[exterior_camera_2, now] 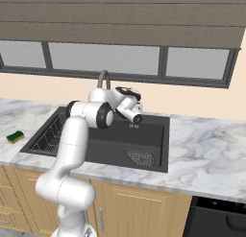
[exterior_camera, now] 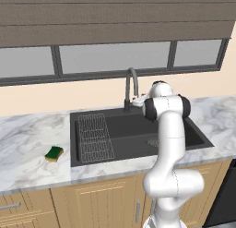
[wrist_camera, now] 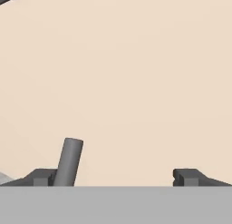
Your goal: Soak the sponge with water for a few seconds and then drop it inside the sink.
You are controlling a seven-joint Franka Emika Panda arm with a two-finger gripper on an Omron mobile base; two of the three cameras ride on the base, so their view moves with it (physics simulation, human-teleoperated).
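Gripper [wrist_camera: 115, 177] hovering empty, fingers spread wide, near faucet [exterior_camera: 131, 86]. Sponge [exterior_camera: 54, 153] sitting on counter [exterior_camera: 27, 144], nine o'clock of sink [exterior_camera: 138, 130]. Risk: long swing clipping faucet.

Sponge [exterior_camera: 54, 153]: green top, yellow underside
Sink [exterior_camera: 133, 125]: dark grey, wire-grid rack
Faucet [exterior_camera: 131, 86]: dark grey
Tabletop [exterior_camera: 27, 144]: white marble, grey veining
Cabinets [exterior_camera: 106, 199]: light wood
Wall [exterior_camera: 60, 95]: beige
Arm [exterior_camera: 170, 144]: white, dark joints
Fingers [wrist_camera: 186, 177]: dark grey

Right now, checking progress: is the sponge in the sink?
No, the sponge lies on the counter left of the sink.
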